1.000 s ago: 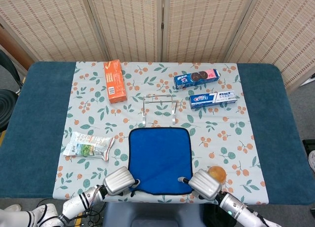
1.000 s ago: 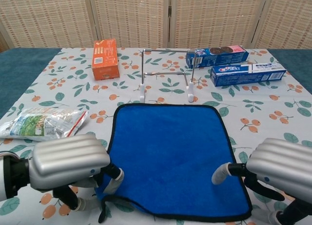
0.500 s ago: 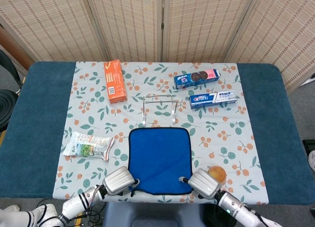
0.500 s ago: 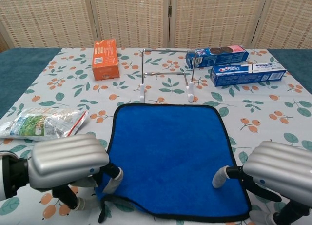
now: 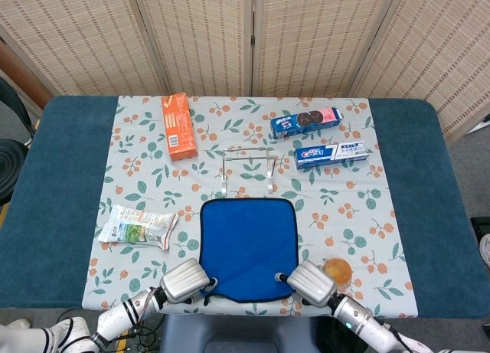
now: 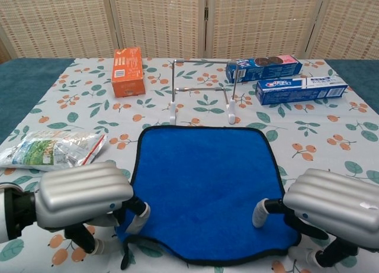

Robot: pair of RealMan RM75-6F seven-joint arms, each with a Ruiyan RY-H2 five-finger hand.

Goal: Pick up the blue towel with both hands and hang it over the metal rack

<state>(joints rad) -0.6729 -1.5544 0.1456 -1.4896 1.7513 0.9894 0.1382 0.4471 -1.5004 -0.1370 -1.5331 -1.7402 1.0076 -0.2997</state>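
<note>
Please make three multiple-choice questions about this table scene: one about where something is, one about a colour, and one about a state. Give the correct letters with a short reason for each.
1. Where does the metal rack stand?
A. Just beyond the far edge of the blue towel
B. On the orange box
C. Left of the snack bag

2. What colour is the box at far left?
A. Green
B. Orange
C. Purple

3. How does the towel lie?
A. Draped over the rack
B. Rolled into a tube
C. Flat on the table, near corners under both hands

Answers: 1 A, the rack stands just behind the towel. 2 B, it is plainly orange. 3 C, the left hand and right hand sit at its near corners.
</note>
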